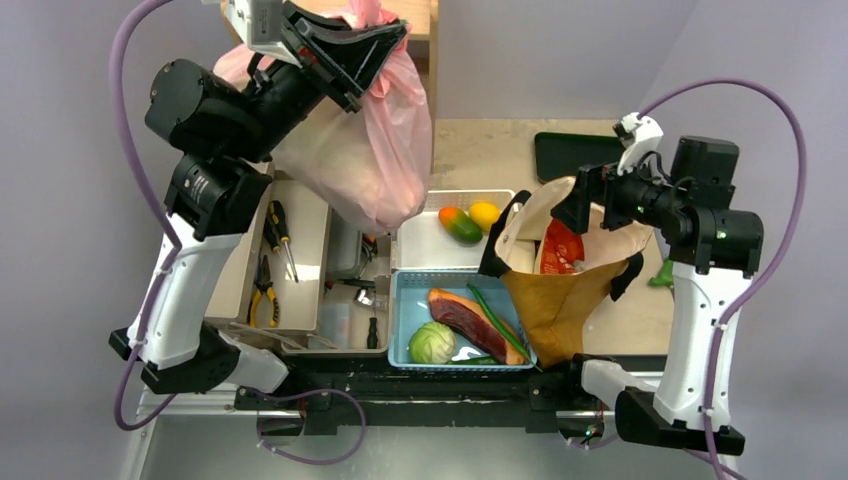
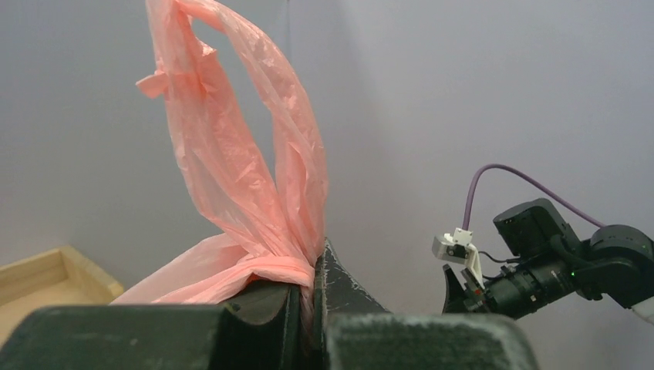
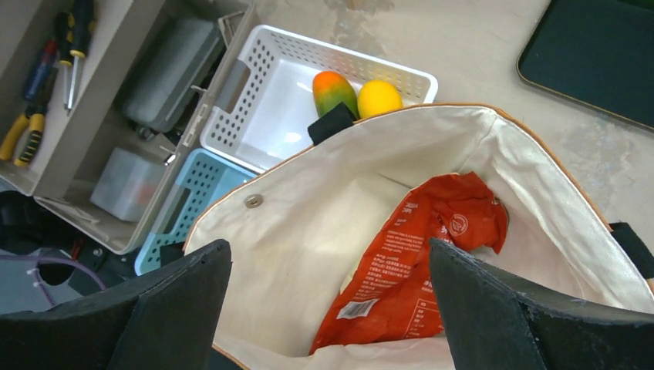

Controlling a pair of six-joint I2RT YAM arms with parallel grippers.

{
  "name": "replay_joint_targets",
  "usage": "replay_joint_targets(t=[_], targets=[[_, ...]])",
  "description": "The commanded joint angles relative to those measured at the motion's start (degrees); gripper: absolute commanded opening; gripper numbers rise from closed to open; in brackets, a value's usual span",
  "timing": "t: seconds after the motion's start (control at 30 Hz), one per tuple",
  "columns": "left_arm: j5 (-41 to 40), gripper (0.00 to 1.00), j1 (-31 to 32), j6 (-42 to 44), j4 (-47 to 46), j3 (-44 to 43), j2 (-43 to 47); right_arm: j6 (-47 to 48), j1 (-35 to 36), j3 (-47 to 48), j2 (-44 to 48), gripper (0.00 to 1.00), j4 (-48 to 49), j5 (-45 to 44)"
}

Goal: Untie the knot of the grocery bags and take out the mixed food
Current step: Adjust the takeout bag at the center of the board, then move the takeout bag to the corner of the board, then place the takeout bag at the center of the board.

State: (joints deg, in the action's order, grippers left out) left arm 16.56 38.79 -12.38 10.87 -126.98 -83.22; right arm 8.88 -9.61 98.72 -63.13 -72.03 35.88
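My left gripper (image 1: 385, 40) is raised high at the back left and shut on the gathered neck of the thin pink plastic bag (image 1: 372, 150), which hangs bulging below it. In the left wrist view the pink handles (image 2: 231, 139) rise as a loose loop above the shut jaws (image 2: 311, 281). A small twisted end (image 2: 156, 82) sticks out; I cannot tell if it is a knot. My right gripper (image 1: 572, 208) is open over the mouth of the brown bag with black straps (image 1: 560, 295). Its wrist view shows the cream lining (image 3: 324, 200), an orange-red snack bag (image 3: 428, 247) inside, and my open gripper (image 3: 328, 258).
A white basket (image 1: 420, 245) holds a green-red mango (image 1: 459, 224) and a yellow round fruit (image 1: 484, 215). A blue basket (image 1: 410, 300) holds a red meat slab (image 1: 465, 312), a round green cabbage (image 1: 432, 343) and green chili peppers. Grey tool trays (image 1: 300, 260) lie left; a black tray (image 1: 570, 150) lies far right.
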Motion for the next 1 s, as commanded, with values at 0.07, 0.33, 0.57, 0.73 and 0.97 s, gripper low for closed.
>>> replay_joint_targets(t=[0.07,0.33,0.57,0.73,0.97], targets=[[-1.1,0.00,-1.5,-0.3,0.4,9.4,5.2,-6.6,7.6,0.0,-4.0,0.97,4.9,-15.0],[-2.5,0.00,-1.7,-1.7,0.0,16.1,8.8,-19.5,15.1,0.7,-9.1,0.85,6.7,-22.1],[-1.9,0.00,-1.7,-2.9,-0.1,17.8,9.7,-23.5,19.6,-1.3,-13.1,0.90,7.1,-26.0],[-1.2,0.00,-1.6,-3.7,0.2,18.2,9.7,-25.5,20.5,-2.9,-15.5,0.91,7.5,-24.9],[-1.0,0.00,-1.6,-4.3,1.0,19.2,10.0,-22.7,20.7,-2.2,-17.7,0.54,4.9,-29.4]])
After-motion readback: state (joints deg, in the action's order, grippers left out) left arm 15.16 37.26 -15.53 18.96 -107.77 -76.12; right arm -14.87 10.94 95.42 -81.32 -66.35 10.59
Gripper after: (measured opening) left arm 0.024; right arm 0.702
